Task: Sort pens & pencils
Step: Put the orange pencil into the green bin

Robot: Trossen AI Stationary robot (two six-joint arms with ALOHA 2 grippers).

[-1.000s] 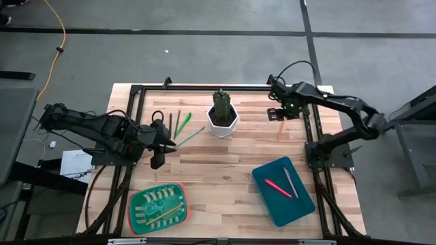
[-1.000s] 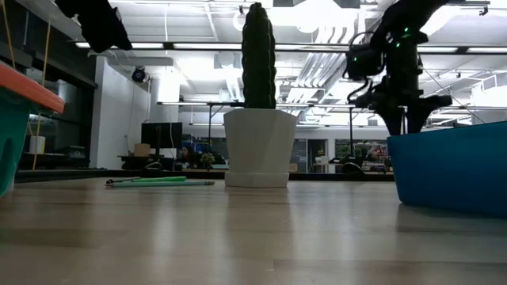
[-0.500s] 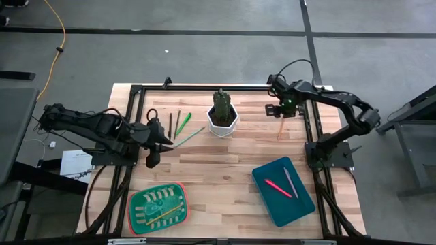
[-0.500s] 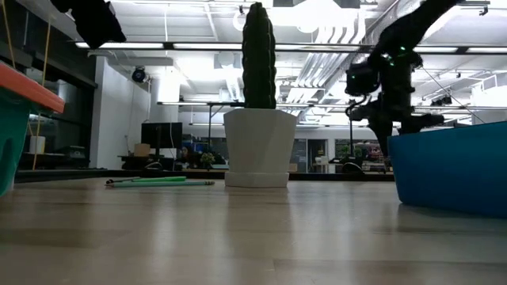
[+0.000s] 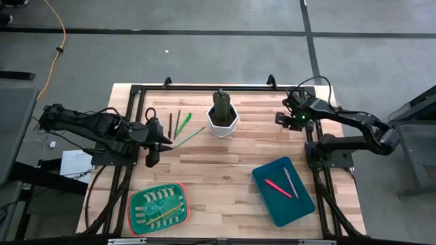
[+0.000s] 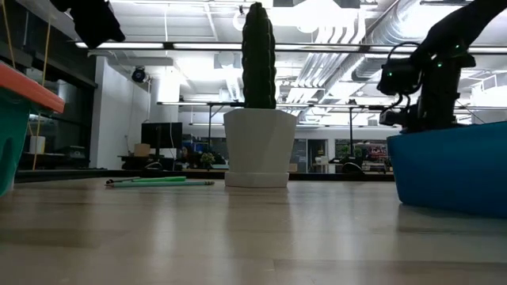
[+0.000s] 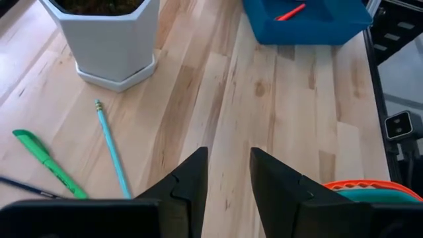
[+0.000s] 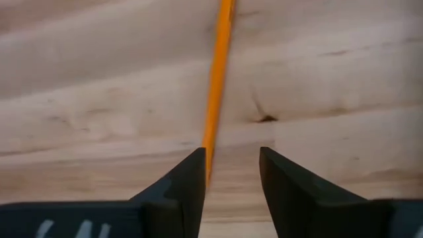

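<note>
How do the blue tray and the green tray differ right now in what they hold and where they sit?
The blue tray sits on the right arm's side of the table; the green tray sits on the left arm's side. The blue tray is rectangular with plain walls; the green tray is rounded with an orange rim. The blue tray holds a pink pen and a grey pen; the green tray holds one yellow pencil. Both lie near the table's front edge.

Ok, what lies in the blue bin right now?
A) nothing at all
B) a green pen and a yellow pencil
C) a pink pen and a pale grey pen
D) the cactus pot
C: the high view shows a pink pen and a pale grey pen in the blue bin.
</note>
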